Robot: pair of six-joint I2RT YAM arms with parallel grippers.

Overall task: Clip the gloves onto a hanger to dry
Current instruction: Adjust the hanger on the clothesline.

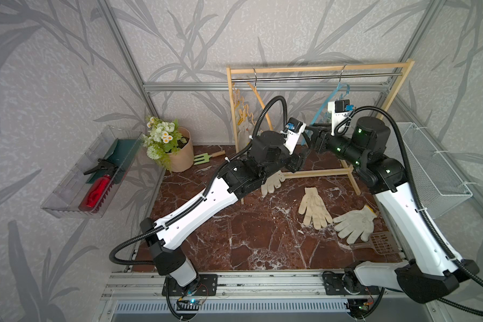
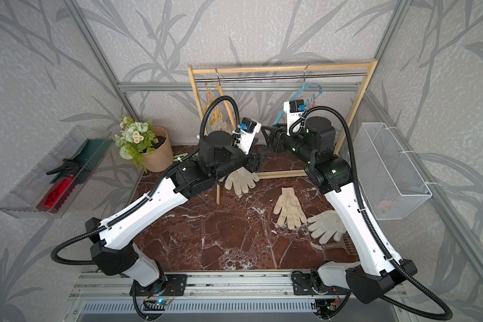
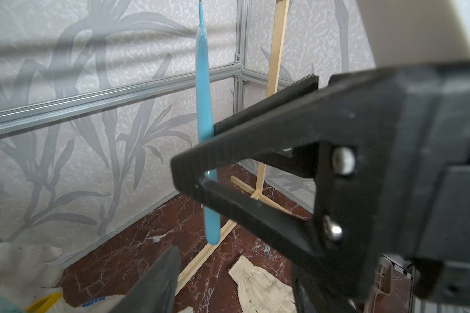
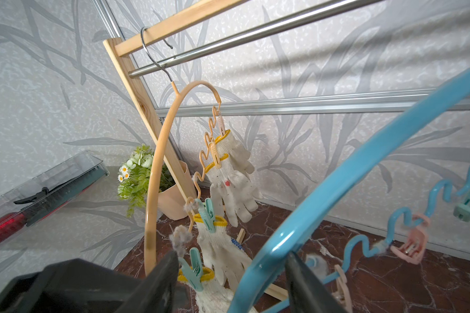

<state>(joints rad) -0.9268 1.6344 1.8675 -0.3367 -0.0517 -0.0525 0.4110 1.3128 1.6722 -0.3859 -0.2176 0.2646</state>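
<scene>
Two gloves lie on the marble table (image 1: 234, 237): one (image 1: 273, 182) in the middle, one (image 1: 354, 223) at the right. More gloves (image 4: 232, 173) hang clipped by their yellow cuffs on the peach hanger (image 4: 152, 189). The blue hanger (image 4: 337, 176) hangs on the rack rail with bare clips. My right gripper (image 4: 231, 260) is open, its fingers either side of the blue hanger's arc. My left gripper (image 3: 234, 271) is open and holds nothing, just below the right gripper (image 1: 307, 136).
The wooden rack (image 1: 318, 68) stands at the back. A flower pot (image 1: 179, 156) and a green hand fork (image 1: 207, 159) sit back left. A clear wall tray (image 1: 67, 200) holds a red spray bottle. A wire basket (image 1: 430, 172) hangs right; a brown scoop (image 1: 379, 244) lies front right.
</scene>
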